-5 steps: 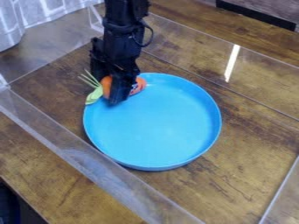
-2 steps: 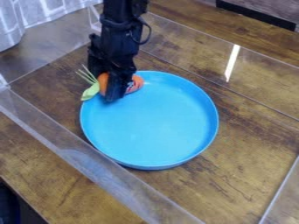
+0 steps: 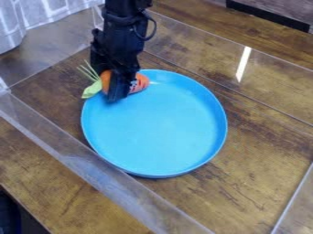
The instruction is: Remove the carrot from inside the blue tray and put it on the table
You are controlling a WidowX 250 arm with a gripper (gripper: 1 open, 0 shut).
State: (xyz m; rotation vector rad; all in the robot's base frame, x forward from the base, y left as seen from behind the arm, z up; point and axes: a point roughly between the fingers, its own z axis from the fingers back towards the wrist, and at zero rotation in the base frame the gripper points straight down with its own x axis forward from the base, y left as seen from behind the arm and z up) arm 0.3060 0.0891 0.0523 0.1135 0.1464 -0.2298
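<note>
From where I stand, the black gripper (image 3: 116,84) reaches down over the far-left rim of the round blue tray (image 3: 154,130), its fingers parted around the stubby orange carrot (image 3: 106,77). Whether they actually have hold of it, I can't tell. The carrot is at that rim, partly hidden by the fingers, its yellow-green leafy top (image 3: 91,89) poking out to the left, over the dark brown wood-plank table (image 3: 47,108).
</note>
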